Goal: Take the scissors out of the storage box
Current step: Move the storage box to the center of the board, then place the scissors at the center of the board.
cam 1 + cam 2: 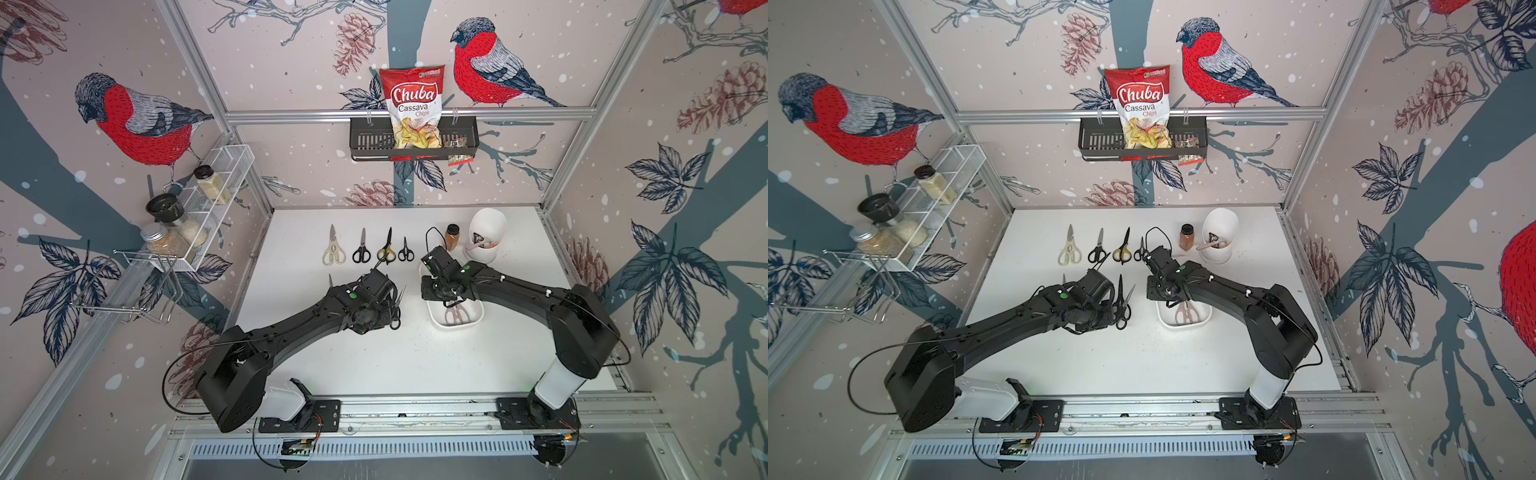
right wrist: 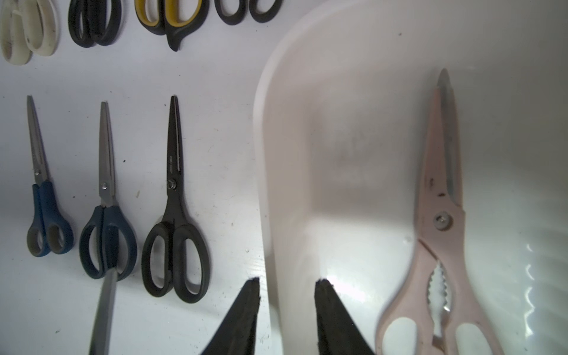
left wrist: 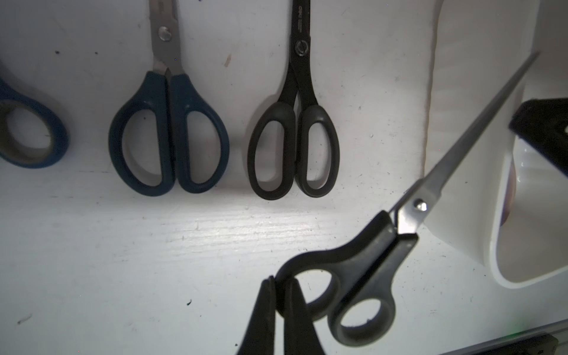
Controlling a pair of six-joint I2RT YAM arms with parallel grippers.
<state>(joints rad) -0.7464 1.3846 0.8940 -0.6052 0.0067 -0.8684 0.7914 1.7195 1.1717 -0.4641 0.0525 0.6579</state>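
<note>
**Operator A:** What state do we record for the left claw (image 3: 281, 284)?

**Operator B:** We record it clamped tight on one handle loop of the black-handled scissors (image 3: 362, 276). That pair is outside the storage box (image 3: 470, 233), just beside it.

**Operator A:** And the right claw (image 2: 287, 284)?

**Operator B:** Its jaws stand partly apart, one on each side of the box wall, gripping nothing. We find the pinkish scissors (image 2: 439, 221) lying flat inside the box. Seven other pairs (image 2: 175, 230) lie in two rows on the desk (image 1: 374, 365).
</note>
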